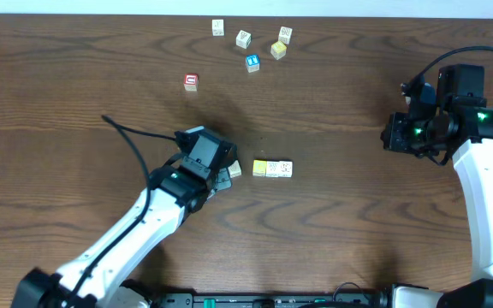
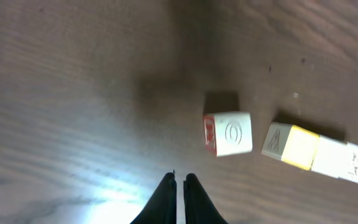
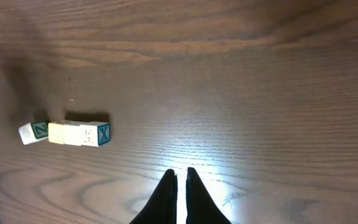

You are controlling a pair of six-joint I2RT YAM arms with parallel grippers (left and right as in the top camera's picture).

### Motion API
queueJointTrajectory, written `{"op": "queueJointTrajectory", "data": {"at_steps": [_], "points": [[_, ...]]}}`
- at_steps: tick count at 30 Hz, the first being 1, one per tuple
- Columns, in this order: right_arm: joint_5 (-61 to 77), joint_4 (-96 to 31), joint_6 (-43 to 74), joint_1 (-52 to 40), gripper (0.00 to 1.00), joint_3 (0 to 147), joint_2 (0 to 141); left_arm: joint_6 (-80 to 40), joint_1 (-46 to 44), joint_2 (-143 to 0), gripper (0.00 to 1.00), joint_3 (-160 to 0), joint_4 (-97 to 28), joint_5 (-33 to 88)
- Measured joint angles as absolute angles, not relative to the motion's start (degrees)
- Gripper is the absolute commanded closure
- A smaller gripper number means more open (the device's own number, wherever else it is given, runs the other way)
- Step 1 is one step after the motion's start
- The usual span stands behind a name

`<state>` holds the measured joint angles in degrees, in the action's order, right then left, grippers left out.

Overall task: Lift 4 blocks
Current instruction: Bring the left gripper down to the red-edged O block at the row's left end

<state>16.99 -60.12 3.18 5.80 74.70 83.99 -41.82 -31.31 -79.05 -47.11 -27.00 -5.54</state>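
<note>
lining up before any lift, with left gripper (image 2: pixel 181 179) and right gripper (image 3: pixel 180 174) both shut tight and empty; next, likely nudging the loose block (image 2: pixel 229 133) against the row of three (image 2: pixel 316 152).

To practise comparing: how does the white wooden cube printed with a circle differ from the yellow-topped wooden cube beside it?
The circle-printed cube stands alone; the yellow-topped cube touches a white cube. The circle-printed cube's side is red; the yellow-topped cube's side is pale with a letter A. Both sit flat on the table, alike in size.
</note>
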Motion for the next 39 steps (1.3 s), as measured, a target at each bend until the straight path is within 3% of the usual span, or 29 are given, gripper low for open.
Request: {"op": "queueJointTrajectory", "data": {"at_steps": [10, 39], "points": [[17.0, -60.1, 3.2, 3.2, 0.96, 74.7, 84.0, -42.3, -31.3, -89.1, 0.93, -47.2, -24.0, -4.8], [17.4, -60.0, 3.7, 1.9, 0.98, 74.6, 84.0, -43.1, -31.3, -89.2, 0.93, -47.2, -17.3, -3.1]]}}
